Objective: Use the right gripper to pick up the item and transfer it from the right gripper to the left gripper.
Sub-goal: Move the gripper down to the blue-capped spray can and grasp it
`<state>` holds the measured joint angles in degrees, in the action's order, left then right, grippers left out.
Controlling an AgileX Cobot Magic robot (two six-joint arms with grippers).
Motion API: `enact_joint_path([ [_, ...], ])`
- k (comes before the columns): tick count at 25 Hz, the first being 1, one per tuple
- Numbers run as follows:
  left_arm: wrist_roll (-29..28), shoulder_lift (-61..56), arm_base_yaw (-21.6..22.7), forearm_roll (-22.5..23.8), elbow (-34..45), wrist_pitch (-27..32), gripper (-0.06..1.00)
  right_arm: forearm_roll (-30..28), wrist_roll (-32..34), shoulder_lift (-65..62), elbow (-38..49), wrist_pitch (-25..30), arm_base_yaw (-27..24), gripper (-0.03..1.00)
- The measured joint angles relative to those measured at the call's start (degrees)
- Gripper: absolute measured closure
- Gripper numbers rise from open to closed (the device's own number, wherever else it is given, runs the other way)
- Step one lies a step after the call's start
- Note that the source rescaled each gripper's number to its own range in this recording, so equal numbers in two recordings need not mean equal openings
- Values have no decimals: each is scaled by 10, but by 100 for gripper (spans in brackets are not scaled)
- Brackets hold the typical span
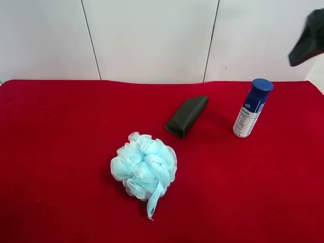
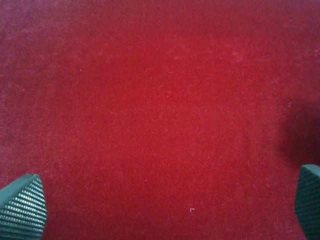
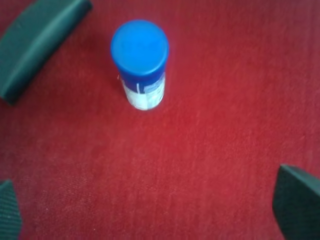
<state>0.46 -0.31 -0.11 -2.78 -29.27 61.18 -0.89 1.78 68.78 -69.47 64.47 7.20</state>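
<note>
The spray can [image 1: 251,108] stands upright on the red cloth at the back right of the exterior high view: white body, blue label, dark blue cap. The right wrist view shows it from above [image 3: 140,62]. My right gripper [image 3: 150,210] hangs above the cloth with its fingertips [image 3: 297,202] wide apart, open and empty, apart from the can. A black part of an arm [image 1: 309,38] shows at the exterior high view's top right corner. My left gripper [image 2: 160,210] is open and empty over bare red cloth; it does not show in the exterior high view.
A black wedge-shaped case [image 1: 186,116] lies left of the can; its end shows in the right wrist view [image 3: 37,42]. A light-blue mesh bath puff [image 1: 144,167] sits nearer the front middle. The red cloth [image 1: 61,152] covers the table; a white panelled wall stands behind.
</note>
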Motion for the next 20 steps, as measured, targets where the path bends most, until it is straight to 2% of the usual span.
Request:
enact_joint_path([
  [10,0,0,0,0,0,0,-6,0,25,175,-103,38,0,-3],
  [20,0,0,0,0,0,0,-6,-2,25,293,-130,22,0,-3],
])
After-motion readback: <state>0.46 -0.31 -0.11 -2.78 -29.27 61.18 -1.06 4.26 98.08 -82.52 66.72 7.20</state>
